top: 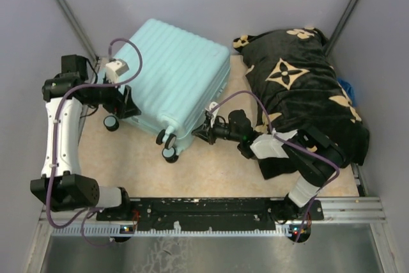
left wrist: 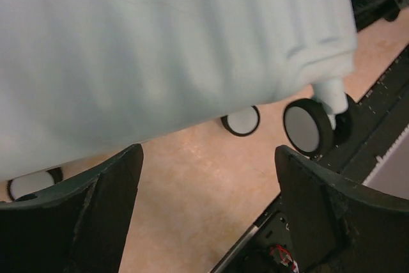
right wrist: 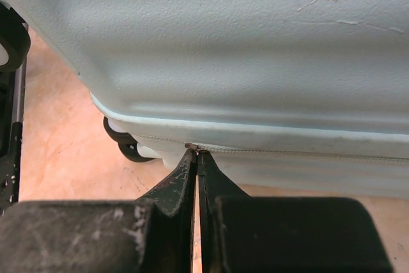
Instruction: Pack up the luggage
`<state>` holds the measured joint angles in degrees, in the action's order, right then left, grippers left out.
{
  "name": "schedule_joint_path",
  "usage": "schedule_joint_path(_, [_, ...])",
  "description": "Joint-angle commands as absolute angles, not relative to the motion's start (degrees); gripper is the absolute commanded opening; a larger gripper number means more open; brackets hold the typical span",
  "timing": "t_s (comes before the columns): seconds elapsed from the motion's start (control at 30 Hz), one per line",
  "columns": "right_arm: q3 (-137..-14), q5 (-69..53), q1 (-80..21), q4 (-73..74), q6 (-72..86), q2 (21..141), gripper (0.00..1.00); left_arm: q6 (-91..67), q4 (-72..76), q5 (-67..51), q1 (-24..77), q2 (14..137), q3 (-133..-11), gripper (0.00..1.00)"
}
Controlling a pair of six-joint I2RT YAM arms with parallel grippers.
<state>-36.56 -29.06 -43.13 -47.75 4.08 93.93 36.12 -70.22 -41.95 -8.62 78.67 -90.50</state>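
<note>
Right wrist view: right gripper (right wrist: 197, 153) clenched at the zip seam (right wrist: 287, 151) of the luggage (right wrist: 255, 43); left gripper (left wrist: 208, 158) released, empty.

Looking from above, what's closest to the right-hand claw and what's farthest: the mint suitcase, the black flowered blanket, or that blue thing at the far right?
1. The mint suitcase: the right gripper has its tips at its side seam, just left.
2. The black flowered blanket: on the right, partly under the arm.
3. The blue thing: far right, peeking past the blanket's edge.
</note>
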Motion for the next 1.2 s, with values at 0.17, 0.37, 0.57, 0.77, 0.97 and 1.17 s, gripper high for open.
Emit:
schedule_joint_path(0.17, [-44.66, -26.57, -46.46, -53.90, 5.28, 99.47, 0.00, 36.77, -76.58, -42.99, 4.77, 68.90, -78.01, 0.89])
schedule_joint_path(0.37, [-49.14, -23.28, -49.88, -54.83, 4.98, 103.12, 0.00, 31.77, -69.89, -39.83, 7.51, 66.80, -74.54, 0.90])
schedule_joint_path(0.57, [-51.27, -17.41, -51.64, -53.79, 4.37, 104.00, 0.00, 32.15, -63.92, -30.02, 8.94, 65.65, -70.67, 0.88])
schedule_joint_path(0.77, [-50.27, -10.08, -51.79, -51.47, 2.11, 102.77, 0.00, 32.90, -62.86, -27.16, 9.23, 65.83, -68.24, 0.69])
schedule_joint_path(0.97, [-47.77, -7.79, -49.73, -50.27, 0.79, 100.61, 0.00, 33.72, -63.13, -25.51, 9.27, 66.36, -66.64, 0.39])
schedule_joint_path(1.17, [-46.77, -6.84, -44.93, -48.04, -0.51, 98.99, 0.00, 38.00, -65.41, -23.16, 9.23, 68.06, -67.56, 0.12])
